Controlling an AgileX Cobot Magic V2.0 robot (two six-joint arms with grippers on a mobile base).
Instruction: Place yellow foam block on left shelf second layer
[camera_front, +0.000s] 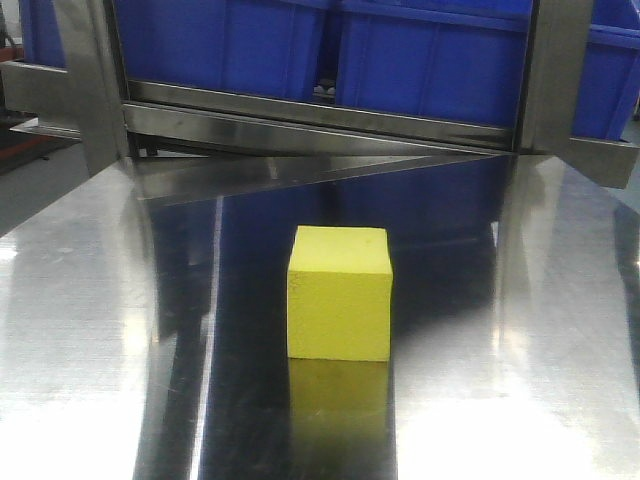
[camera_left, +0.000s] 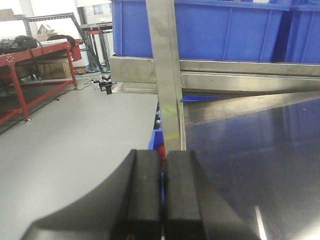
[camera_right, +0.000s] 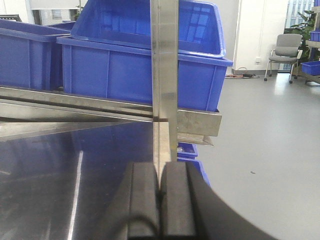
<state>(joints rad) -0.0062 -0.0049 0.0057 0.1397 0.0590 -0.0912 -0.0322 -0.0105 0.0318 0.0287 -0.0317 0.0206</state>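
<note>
The yellow foam block (camera_front: 339, 293) stands upright on the shiny steel shelf surface (camera_front: 500, 330) in the middle of the front view, with its reflection below it. Neither gripper shows in the front view. In the left wrist view my left gripper (camera_left: 162, 172) is shut and empty, at the shelf's left edge just before a steel upright post (camera_left: 165, 75). In the right wrist view my right gripper (camera_right: 160, 177) is shut and empty, at the shelf's right edge before another steel post (camera_right: 165, 65). The block is not in either wrist view.
Blue plastic bins (camera_front: 330, 50) sit on the rack level behind the block, also seen in the left wrist view (camera_left: 225, 30) and the right wrist view (camera_right: 130, 65). A red metal bench (camera_left: 35, 70) stands at far left; a chair (camera_right: 286, 52) stands at far right on grey floor.
</note>
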